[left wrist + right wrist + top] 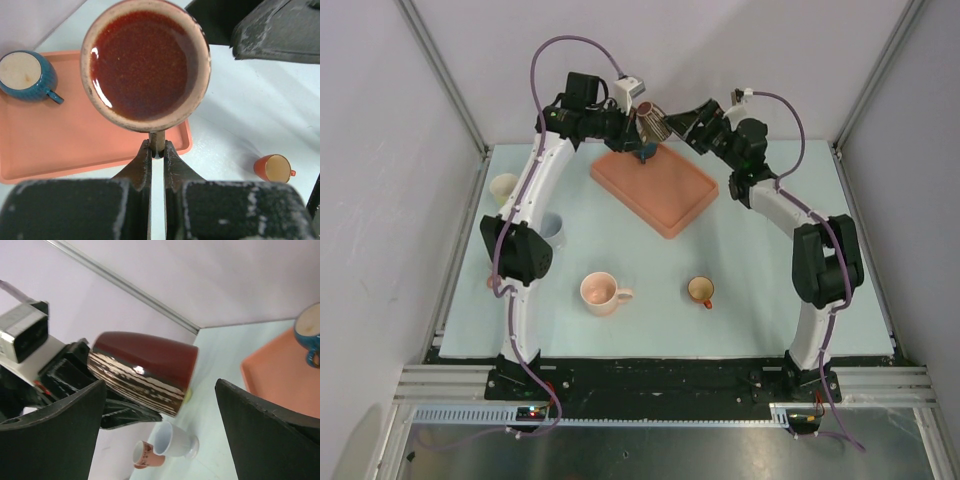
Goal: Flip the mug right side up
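Observation:
A dark red mug [650, 122] with a brown-and-cream streaked side hangs in the air over the far edge of the orange tray [665, 195]. It lies roughly on its side. My left gripper [157, 147] is shut on the mug's handle, and the mug's glossy red inside [145, 65] faces the left wrist camera. My right gripper [678, 125] stands open just to the right of the mug. In the right wrist view the mug [145, 370] sits between and beyond its spread fingers [260, 430], not touched by them.
A teal mug [25, 72] stands upside down on the tray's far corner. On the table are a pink cup [602, 293], a small orange cup [700, 290], a cream cup [504, 187] and a white cup [552, 228] by the left arm.

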`<control>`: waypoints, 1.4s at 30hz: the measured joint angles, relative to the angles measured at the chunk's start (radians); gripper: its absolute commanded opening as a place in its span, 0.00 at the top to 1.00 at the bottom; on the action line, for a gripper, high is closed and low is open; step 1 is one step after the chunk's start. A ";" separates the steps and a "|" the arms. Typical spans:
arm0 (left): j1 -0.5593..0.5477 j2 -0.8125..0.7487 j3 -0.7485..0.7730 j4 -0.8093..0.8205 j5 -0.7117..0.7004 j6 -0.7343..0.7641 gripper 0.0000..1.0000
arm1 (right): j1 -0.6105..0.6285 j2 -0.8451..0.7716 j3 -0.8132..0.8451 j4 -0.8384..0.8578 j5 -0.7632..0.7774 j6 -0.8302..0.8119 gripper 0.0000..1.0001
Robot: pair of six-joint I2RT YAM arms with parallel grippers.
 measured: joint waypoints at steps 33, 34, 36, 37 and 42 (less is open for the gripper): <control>-0.003 -0.002 0.089 -0.003 0.122 -0.029 1.00 | 0.017 0.109 0.061 0.393 -0.094 0.550 0.74; -0.002 -0.002 0.089 -0.003 0.127 -0.038 1.00 | 0.017 0.122 0.072 0.417 -0.101 0.565 0.87; 0.001 -0.002 0.089 -0.005 0.145 -0.070 1.00 | 0.016 0.148 0.097 0.475 -0.118 0.587 0.97; 0.001 -0.002 0.089 -0.005 0.157 -0.083 0.93 | 0.019 0.158 0.104 0.511 -0.127 0.607 0.98; -0.001 -0.006 0.089 -0.002 0.169 -0.095 0.05 | 0.017 0.147 0.093 0.529 -0.152 0.586 1.00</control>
